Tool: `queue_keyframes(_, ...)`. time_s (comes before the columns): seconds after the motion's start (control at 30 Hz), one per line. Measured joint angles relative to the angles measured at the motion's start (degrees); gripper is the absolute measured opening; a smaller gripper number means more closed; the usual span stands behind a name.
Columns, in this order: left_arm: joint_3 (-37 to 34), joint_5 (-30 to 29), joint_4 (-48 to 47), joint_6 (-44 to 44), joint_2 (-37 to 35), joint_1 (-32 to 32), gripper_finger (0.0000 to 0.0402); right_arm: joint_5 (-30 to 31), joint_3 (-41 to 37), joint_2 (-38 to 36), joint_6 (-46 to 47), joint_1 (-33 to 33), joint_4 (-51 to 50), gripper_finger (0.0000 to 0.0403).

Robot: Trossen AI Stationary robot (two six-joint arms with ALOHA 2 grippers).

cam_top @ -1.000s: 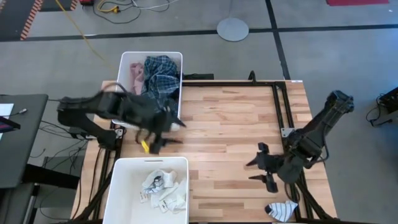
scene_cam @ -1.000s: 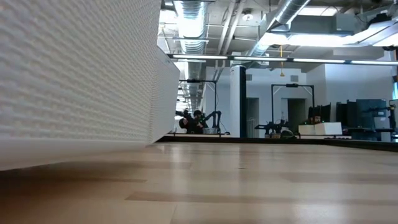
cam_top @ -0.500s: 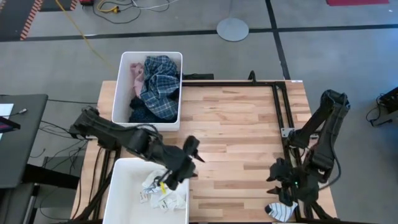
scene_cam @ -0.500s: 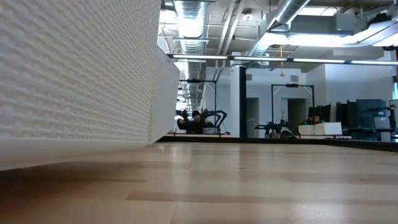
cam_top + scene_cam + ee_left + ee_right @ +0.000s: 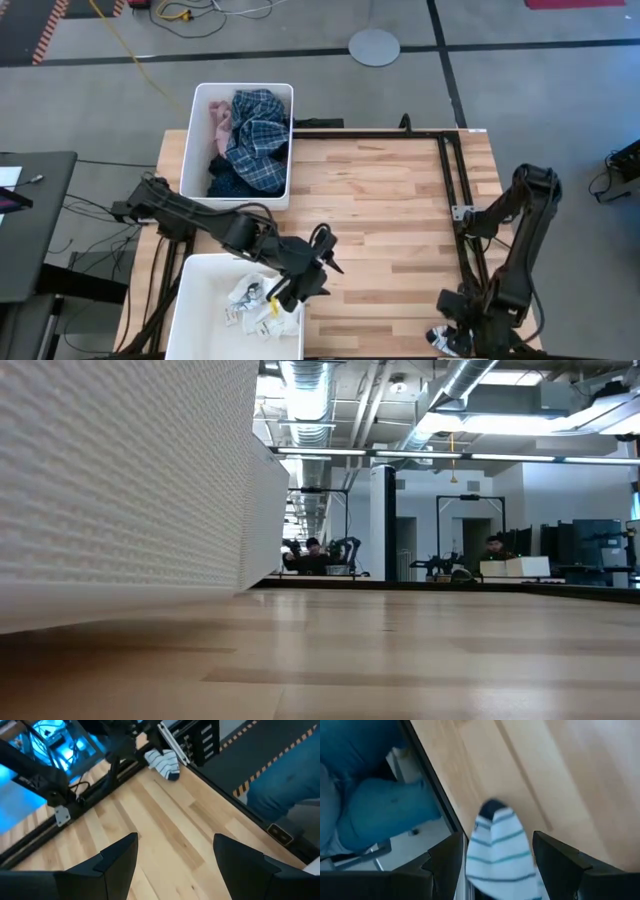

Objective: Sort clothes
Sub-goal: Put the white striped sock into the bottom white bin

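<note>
My right gripper (image 5: 492,865) has just swung down to the table's near edge, and I am hovering it with jaws wide and empty, the striped sock (image 5: 501,851) lying between them. My left gripper (image 5: 175,857), jaws also wide and empty, has moved from the clothes bin (image 5: 284,92) to beside the sock bin (image 5: 190,268). So the sock is coming next, I judge.

Table centre (image 5: 390,220) bare wood, open for passage. Obstacles: far bin (image 5: 199,130) at 11 o'clock, full of clothes; near bin (image 5: 190,290) at 7 o'clock, left gripper (image 5: 318,262) at its inner rim. Black frame rail (image 5: 452,190) runs along 3 o'clock edge. Right gripper (image 5: 455,335) and striped sock (image 5: 499,847) occupy 5 o'clock corner.
</note>
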Motion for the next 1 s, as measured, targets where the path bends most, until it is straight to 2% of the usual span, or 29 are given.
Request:
queue_keyframes(0.2, -1.7, 0.5, 2.4, 0.8, 0.0, 0.6, 0.0254, -5.0, 0.0, 4.0, 3.5, 1.3, 1.1, 0.0255)
queue_keyframes(0.47, -1.7, 2.0, 2.2, -1.0, -0.1, 1.0, 0.0254, -7.8, 0.0, 7.0, 3.6, 1.4, -0.2, 0.0255)
queue_keyframes(1.0, -1.7, 2.0, 1.0, -1.9, -0.1, 1.0, 0.0254, -10.1, 0.0, 11.0, 5.2, 1.4, 1.8, 0.0255)
